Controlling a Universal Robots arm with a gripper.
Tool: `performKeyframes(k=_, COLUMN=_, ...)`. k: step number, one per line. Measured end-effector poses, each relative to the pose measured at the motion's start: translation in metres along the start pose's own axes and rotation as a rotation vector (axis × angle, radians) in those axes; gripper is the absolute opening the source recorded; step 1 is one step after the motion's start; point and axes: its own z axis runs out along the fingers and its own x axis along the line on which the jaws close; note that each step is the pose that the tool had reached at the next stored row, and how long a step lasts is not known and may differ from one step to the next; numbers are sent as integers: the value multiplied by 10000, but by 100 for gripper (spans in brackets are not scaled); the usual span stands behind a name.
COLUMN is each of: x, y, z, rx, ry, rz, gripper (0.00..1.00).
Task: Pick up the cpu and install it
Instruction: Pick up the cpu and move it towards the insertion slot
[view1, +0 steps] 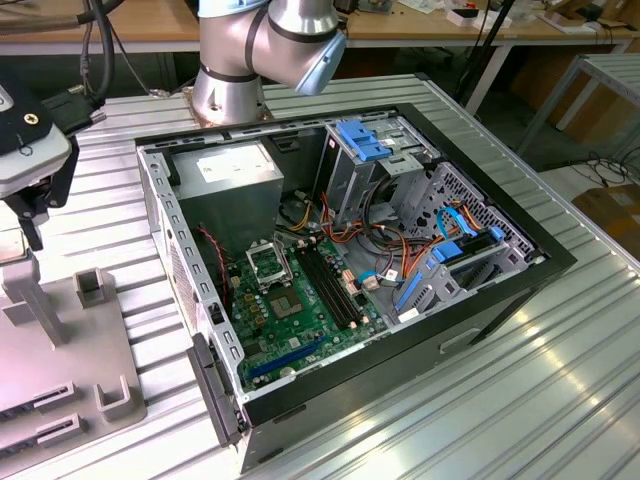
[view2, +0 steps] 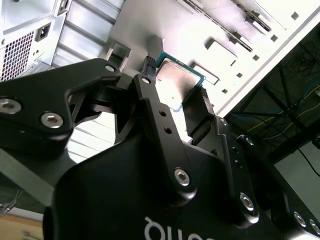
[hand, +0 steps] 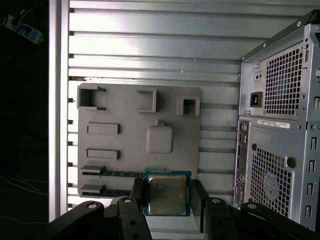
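Right now the tool (hand: 167, 196) is clamped on the cpu (hand: 166, 192). One black finger (hand: 140, 200) presses on one edge of the little square chip, and the other presses on the edge across from it. In the second wrist view the cpu (view2: 176, 79) sits at the very tips of the tool (view2: 177, 92).

The chip hangs over the grey tray (hand: 125, 105) that lies on the counter (hand: 150, 45). It seems to be up off the tray, not resting on it, but I cannot tell how high. So I think the picking-up step is about done, and carrying is the step in hand.

In the exterior view the tool (view1: 33, 225) is at the exterior view's left, above the grey tray (view1: 60, 350). The open computer case (view1: 500, 290) stands just beside the tray on the counter (view1: 480, 410). Inside it lies the green board (view1: 300, 320), and on that board is the silver-framed socket (view1: 268, 262). The socket is well apart from the tool.

To put the chip in, I think the tool has to go up over the case wall and then come straight down. The chip must be flat and turned the right way over the socket. Wires and metal parts are close by, so it calls for a slow, careful move.
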Motion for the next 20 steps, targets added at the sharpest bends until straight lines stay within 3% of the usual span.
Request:
performKeyframes(k=7, x=3, y=-2, z=-92, rx=-7, ry=29, rz=-1, gripper=47)
performKeyframes(k=15, x=-4, y=-3, z=-95, rx=-6, ry=30, rz=-3, gripper=47)
performKeyframes(k=20, x=-84, y=-5, z=-97, rx=-7, ry=30, rz=-1, gripper=47)
